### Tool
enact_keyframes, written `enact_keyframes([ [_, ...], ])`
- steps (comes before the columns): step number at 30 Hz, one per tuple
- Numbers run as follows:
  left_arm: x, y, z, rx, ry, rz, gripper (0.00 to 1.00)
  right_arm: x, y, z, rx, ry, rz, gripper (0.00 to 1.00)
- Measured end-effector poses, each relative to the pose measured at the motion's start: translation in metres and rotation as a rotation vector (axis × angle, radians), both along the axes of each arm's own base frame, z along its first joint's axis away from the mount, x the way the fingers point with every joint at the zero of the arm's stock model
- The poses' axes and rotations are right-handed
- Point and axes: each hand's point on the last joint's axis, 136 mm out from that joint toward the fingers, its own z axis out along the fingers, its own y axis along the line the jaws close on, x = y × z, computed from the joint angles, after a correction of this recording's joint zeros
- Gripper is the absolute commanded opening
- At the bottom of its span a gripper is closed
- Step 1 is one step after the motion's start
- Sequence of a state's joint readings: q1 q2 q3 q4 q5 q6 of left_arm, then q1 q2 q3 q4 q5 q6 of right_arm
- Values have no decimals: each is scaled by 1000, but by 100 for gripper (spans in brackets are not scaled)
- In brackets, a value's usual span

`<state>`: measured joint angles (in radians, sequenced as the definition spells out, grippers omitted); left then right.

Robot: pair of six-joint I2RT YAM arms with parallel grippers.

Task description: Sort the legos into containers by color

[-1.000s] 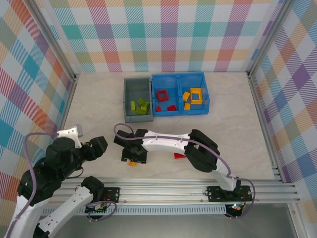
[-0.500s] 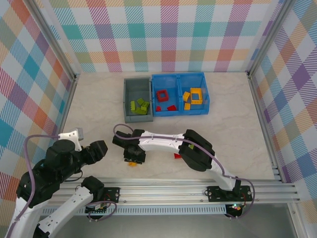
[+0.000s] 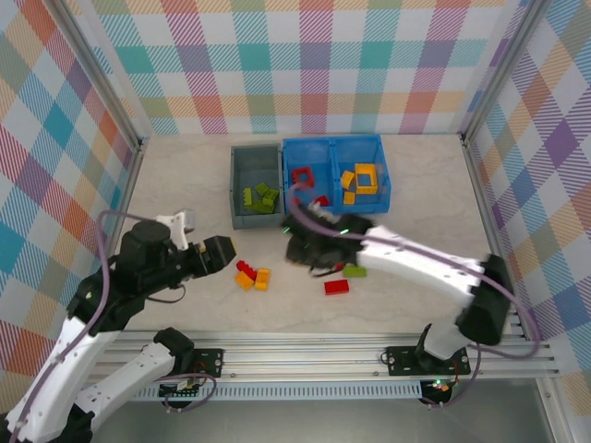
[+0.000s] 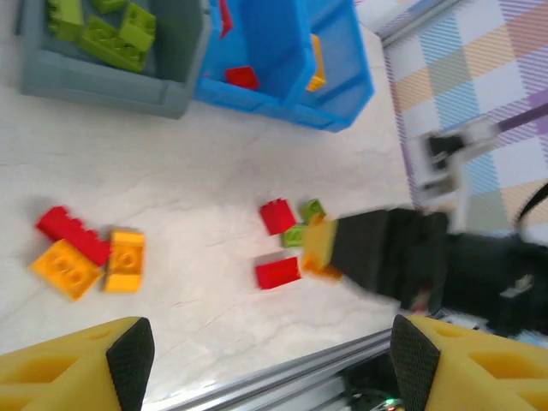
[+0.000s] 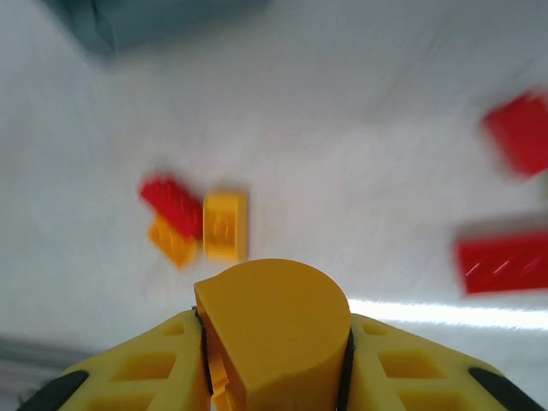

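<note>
My right gripper (image 5: 274, 364) is shut on an orange-yellow lego (image 5: 272, 330) with a rounded end, held above the table; the same lego (image 4: 318, 247) shows in the left wrist view. From above, the right gripper (image 3: 297, 247) hangs just in front of the containers. The grey bin (image 3: 242, 177) holds green legos and the blue bin (image 3: 334, 207) holds red and orange ones. A red lego (image 3: 246, 269) and two orange legos (image 3: 262, 278) lie together near my left gripper (image 3: 220, 251), which is open with nothing between its fingers (image 4: 128, 351).
A flat red lego (image 3: 337, 286) and a green lego (image 3: 355, 270) lie under the right forearm. Another red lego (image 4: 276, 216) sits beside them. The metal rail (image 3: 351, 355) runs along the near edge; checked walls close in the other three sides.
My right gripper closed on the orange-yellow lego at the near-left cluster and carried it up and to the right. My left arm swung forward over the table toward that cluster.
</note>
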<state>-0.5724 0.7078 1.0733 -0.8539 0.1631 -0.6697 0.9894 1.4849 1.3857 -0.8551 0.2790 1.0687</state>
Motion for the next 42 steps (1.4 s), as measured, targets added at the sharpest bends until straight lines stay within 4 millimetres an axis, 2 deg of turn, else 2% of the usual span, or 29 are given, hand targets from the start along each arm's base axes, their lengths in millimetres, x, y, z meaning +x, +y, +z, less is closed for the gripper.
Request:
enact_keyframes([
  [2,8,-20,0,-12,-1,-44,75,37,-41,19,-24,-86,-79,34],
  [4,15,-47,-4,6,-3,-98,75,71,-79,22,-96,-129,-138,33],
  [7,22,-88,-15,65,-8,-162,74,109,-114,5,-207,-113,-170,33],
  [10,33,-128,-34,143,-24,-179,74,149,-138,-18,-302,-66,-181,32],
  [13,38,-152,-50,203,-46,-174,74,189,-151,-44,-378,-25,-180,32],
  [16,43,-166,-58,227,-64,-161,74,216,-161,-74,-433,25,-179,32],
  [19,48,-175,-59,235,-82,-148,74,230,-171,-105,-482,83,-173,33],
  [21,49,-180,-57,232,-94,-146,74,237,-176,-119,-505,113,-167,33],
  [23,48,-184,-56,228,-99,-150,74,244,-178,-130,-517,133,-163,38],
  [26,49,-187,-56,225,-104,-148,74,249,-176,-138,-530,149,-149,59],
  [28,49,-187,-55,223,-107,-142,74,250,-176,-137,-531,151,-143,71],
  [30,50,-186,-55,226,-109,-138,74,249,-174,-134,-534,149,-134,75],
  [33,51,-185,-55,229,-111,-131,74,247,-171,-127,-529,139,-127,75],
  [36,51,-184,-56,236,-111,-121,74,245,-166,-109,-515,113,-119,72],
  [38,50,-182,-59,249,-102,-117,74,242,-161,-87,-497,74,-108,71],
  [42,49,-175,-65,283,-92,-101,74,233,-147,-6,-410,-88,-103,69],
])
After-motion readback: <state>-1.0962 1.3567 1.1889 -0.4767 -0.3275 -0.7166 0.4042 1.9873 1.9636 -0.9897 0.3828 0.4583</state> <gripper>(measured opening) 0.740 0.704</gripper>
